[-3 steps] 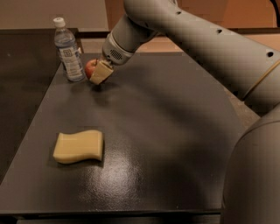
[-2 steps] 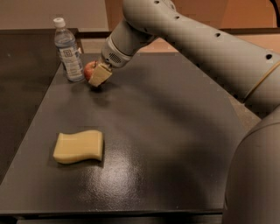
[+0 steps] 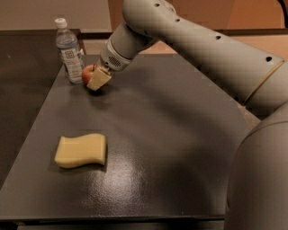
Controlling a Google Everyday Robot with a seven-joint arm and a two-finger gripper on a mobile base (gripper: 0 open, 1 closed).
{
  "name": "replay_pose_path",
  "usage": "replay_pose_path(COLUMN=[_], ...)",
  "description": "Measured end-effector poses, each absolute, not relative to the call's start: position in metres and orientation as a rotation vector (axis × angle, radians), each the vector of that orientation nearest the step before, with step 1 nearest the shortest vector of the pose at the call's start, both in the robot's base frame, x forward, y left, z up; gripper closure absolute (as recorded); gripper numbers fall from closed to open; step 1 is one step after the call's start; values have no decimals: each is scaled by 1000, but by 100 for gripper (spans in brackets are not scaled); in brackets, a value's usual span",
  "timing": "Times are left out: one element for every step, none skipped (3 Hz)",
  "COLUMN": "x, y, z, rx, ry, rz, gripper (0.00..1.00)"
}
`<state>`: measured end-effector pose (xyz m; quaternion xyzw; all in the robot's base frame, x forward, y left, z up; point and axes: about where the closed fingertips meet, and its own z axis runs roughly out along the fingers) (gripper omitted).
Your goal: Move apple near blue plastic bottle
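1. This looks like a plain indoor robot test space, a lab or an office: a bare dark table point(image 3: 180, 134) stands before a tan wall point(image 3: 45, 13).
2. Only a few props sit on it: a blue plastic bottle point(image 3: 68, 51), an apple point(image 3: 87, 74) and a sponge point(image 3: 81, 151).
3. The gripper point(image 3: 96, 79) is at the apple, far left.

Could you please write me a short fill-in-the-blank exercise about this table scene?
1. The bottle stands upright and has a ____ cap.
2. The hand is down at the ____, just right of the bottle.
3. The sponge, lying well away from the hand, is ____ in colour.

Missing words: white; apple; yellow.
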<state>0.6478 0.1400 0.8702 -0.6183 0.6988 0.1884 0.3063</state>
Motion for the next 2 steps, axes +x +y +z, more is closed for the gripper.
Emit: replay_pose_path(x=[648, 648], y=[143, 144], z=[864, 857], rx=[-1649, -1663], ry=[1858, 1869], rz=[502, 517], gripper=[36, 13])
